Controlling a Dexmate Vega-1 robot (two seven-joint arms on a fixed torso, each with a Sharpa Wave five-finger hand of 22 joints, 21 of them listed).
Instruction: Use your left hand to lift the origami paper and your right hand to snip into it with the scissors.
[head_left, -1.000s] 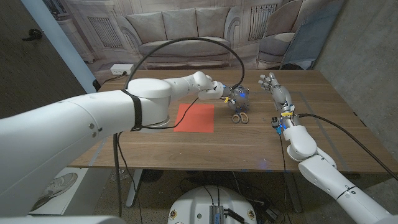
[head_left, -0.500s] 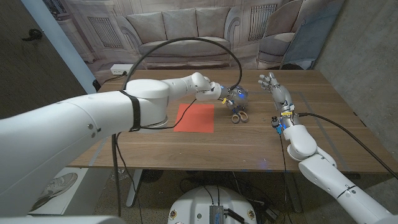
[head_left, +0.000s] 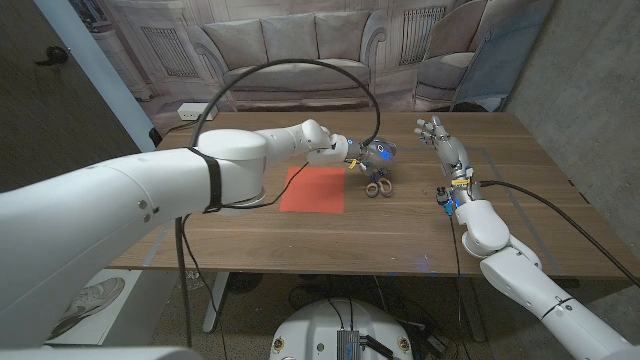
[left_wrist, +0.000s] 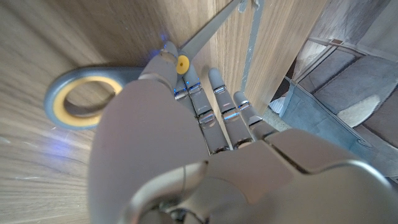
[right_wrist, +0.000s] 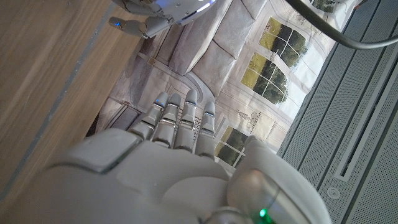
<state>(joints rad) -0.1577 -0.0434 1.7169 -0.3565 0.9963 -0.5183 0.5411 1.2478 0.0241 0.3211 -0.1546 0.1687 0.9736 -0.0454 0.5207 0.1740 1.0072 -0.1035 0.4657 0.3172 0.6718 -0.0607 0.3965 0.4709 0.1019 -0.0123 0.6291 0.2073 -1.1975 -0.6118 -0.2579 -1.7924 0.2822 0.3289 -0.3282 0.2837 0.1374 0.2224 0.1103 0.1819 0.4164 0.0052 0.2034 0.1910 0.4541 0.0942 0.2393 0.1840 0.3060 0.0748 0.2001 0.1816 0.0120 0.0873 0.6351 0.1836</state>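
The long wooden table (head_left: 300, 235) with its dark brown grain stretches across the room in front of a backdrop printed with a grey sofa and arched windows (head_left: 290, 45). Over it from the near left corner reaches the robot's big white left arm (head_left: 150, 195), a black cable looping above it, and from the near right corner comes the slimmer white right arm (head_left: 500, 245). Toward the middle of the table lies the flat square sheet of red origami paper (head_left: 312, 188), fully down on the wood, with its far right corner close to the left hand. That grey left hand (head_left: 362, 155), lit with small blue lights, sits low over the small scissors with grey blades and yellow-lined ring handles (head_left: 378, 183), which lie on the table just to the right of the paper. In the left wrist view the thumb and index finger close on the scissors right beside the yellow pivot (left_wrist: 182, 63), one ring handle (left_wrist: 84, 99) showing beside the palm. The right hand (head_left: 445, 148) stands off well to the right of the scissors, raised above the wood, fingers (right_wrist: 180, 121) spread straight and grasping nothing.
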